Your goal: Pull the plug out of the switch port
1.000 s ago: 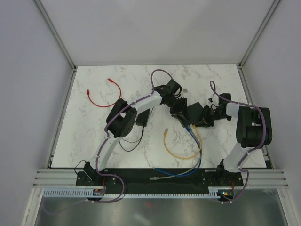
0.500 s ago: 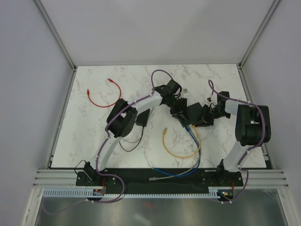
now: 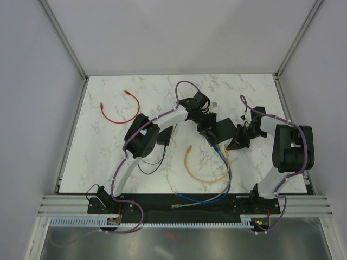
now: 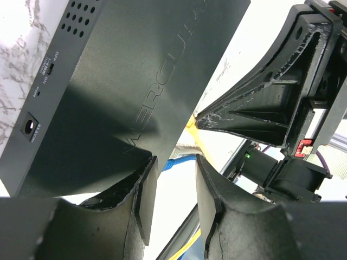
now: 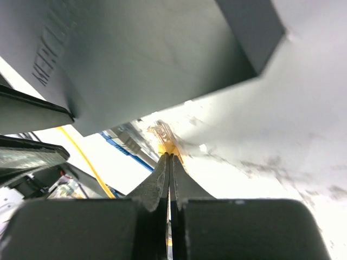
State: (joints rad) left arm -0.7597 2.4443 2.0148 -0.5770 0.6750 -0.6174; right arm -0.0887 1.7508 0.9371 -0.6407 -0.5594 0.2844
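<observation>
The switch (image 3: 222, 130) is a flat black box at mid-table; its lettered top fills the left wrist view (image 4: 135, 81) and the right wrist view (image 5: 135, 54). My right gripper (image 5: 169, 156) is shut, its tips meeting at the boot of the yellow plug (image 5: 167, 142). That plug lies on the marble just outside the switch's edge. A blue plug (image 5: 126, 141) still sits at the port row. My left gripper (image 4: 174, 162) is open with nothing between its pads, and its left finger (image 4: 143, 195) rests against the switch's corner. From above, both grippers (image 3: 205, 127) (image 3: 234, 145) flank the switch.
The yellow cable (image 3: 206, 177) loops toward the near edge, crossed by the blue cable (image 3: 200, 199). A small black power brick (image 3: 164, 136) with a thin cord lies left of the switch. A red cable (image 3: 116, 116) lies at the far left. Walls enclose the table.
My right gripper has closed fully and drawn a little toward the near edge, away from the switch. The yellow cable's loop has shifted slightly. The left gripper has stayed put.
</observation>
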